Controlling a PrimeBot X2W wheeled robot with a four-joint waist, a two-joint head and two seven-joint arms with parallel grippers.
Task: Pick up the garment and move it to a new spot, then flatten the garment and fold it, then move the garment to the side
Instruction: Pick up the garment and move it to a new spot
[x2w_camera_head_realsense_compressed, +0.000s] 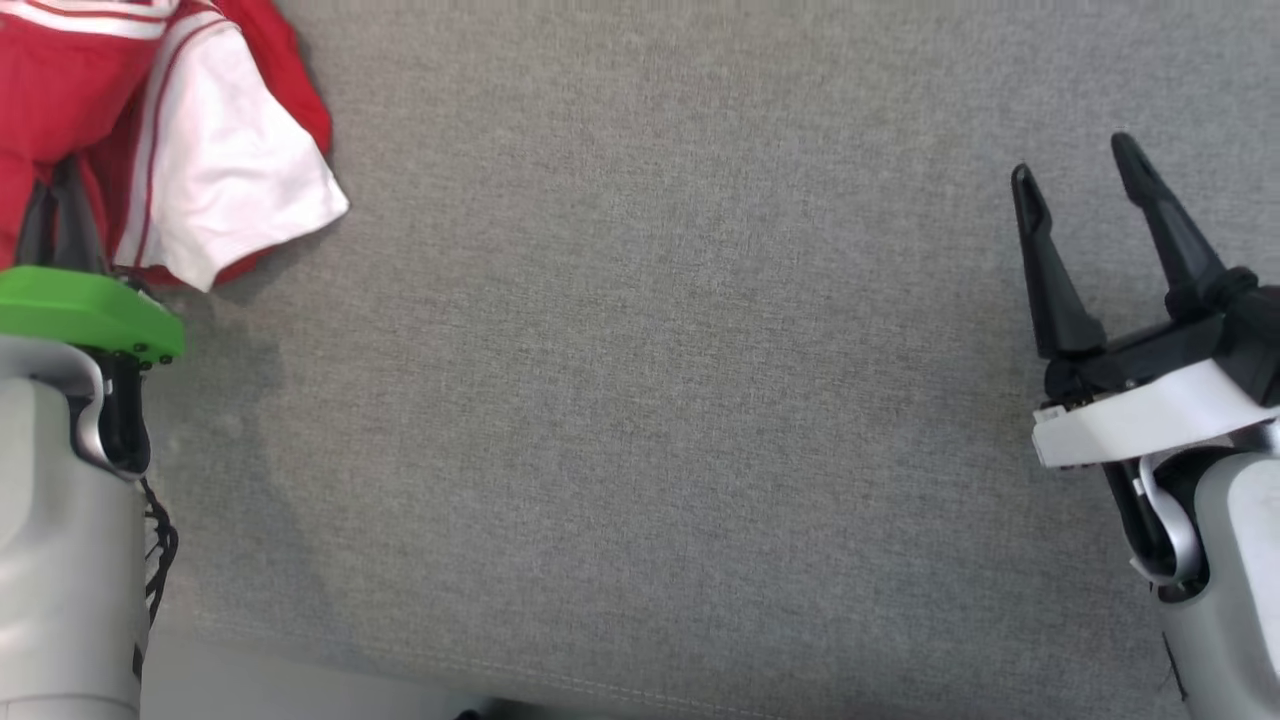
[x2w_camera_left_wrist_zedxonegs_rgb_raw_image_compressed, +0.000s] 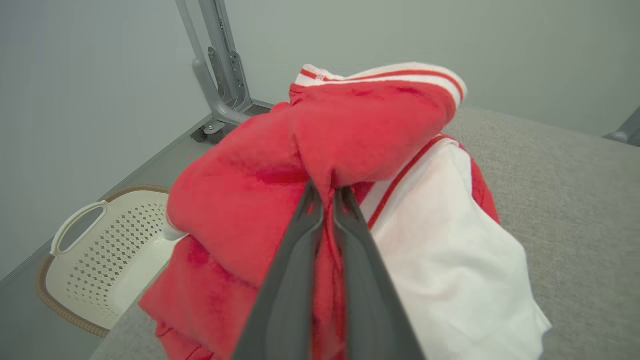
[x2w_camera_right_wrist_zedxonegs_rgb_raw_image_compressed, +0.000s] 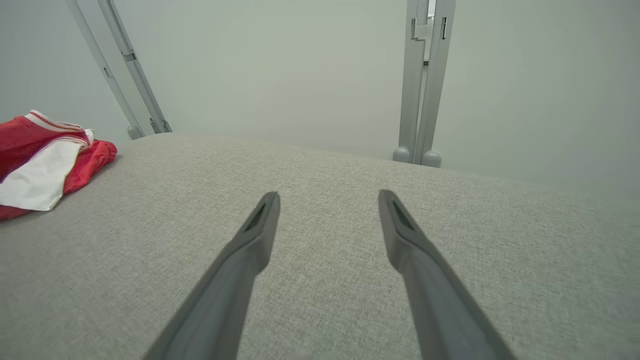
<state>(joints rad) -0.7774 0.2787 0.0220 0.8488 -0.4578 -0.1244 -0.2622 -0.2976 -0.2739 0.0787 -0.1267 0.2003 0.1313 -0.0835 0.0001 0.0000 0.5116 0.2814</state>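
The jaws of the left gripper (x2w_camera_left_wrist_zedxonegs_rgb_raw_image_compressed: 327, 192) are clenched on a fold of red fabric. The two dark fingers meet at their tips, with cloth pinched between them and bunched up around them. What they grasp is the red and white knitted garment with striped ribbed trim (x2w_camera_left_wrist_zedxonegs_rgb_raw_image_compressed: 360, 130), which sits in a crumpled heap with a white sleeve spilling to one side. In the head view the heap lies at the far left corner of the grey fabric-covered counter (x2w_camera_head_realsense_compressed: 650, 350), right at the left gripper (x2w_camera_head_realsense_compressed: 60, 215). Most of it rests on the cloth surface, so I judge it gripped but not yet lifted.

The right gripper (x2w_camera_head_realsense_compressed: 1075, 165) is well apart, on the opposite side, hovering over bare counter. Its jaws are spread wide and hold nothing.

Below the counter's edge, on the floor, stands a cream perforated plastic basket with a brown woven rim (x2w_camera_left_wrist_zedxonegs_rgb_raw_image_compressed: 110, 250).

As for progress, only the first pinch looks done. Raising the garment, carrying it to a new spot, flattening, folding and moving it aside are all left to do.
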